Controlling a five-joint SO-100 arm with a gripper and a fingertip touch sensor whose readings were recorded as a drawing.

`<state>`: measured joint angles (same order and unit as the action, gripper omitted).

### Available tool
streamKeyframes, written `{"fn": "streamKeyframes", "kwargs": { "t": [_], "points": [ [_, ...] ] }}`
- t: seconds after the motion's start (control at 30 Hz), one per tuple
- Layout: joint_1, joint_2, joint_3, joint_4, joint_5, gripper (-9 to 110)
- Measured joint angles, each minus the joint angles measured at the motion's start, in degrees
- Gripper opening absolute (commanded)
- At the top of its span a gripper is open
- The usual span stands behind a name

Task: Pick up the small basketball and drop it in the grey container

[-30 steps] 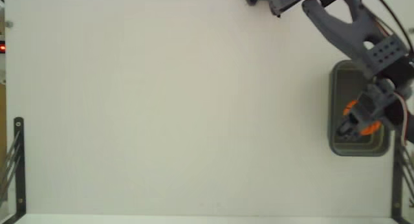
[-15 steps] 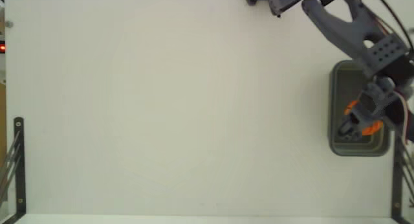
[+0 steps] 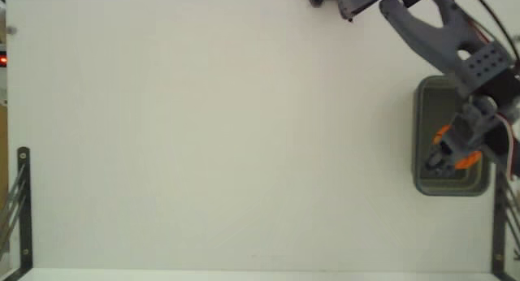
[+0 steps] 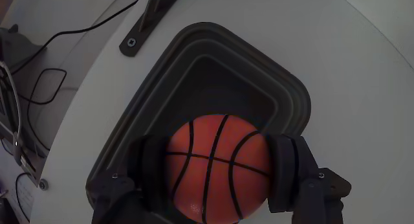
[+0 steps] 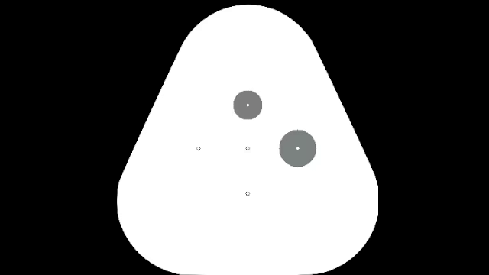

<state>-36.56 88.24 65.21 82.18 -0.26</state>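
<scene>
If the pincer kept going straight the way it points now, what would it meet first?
The pincer, shut on the small basketball, points down into the grey container. Going on, the ball would probably meet the tub's dark floor first; the remaining depth is unclear.

No text, label, brand, number or sign can be read in either view. The small basketball [image 4: 218,166] shows only black seam lines; a faint pale mark near its lower edge may be print, but is illegible.
</scene>
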Motion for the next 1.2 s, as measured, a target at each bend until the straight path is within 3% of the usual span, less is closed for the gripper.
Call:
{"fn": "streamKeyframes", "kwargs": {
  "t": [1.2],
  "points": [
    [0.0, 0.0, 0.9, 0.0, 0.0, 110]
  ]
}}
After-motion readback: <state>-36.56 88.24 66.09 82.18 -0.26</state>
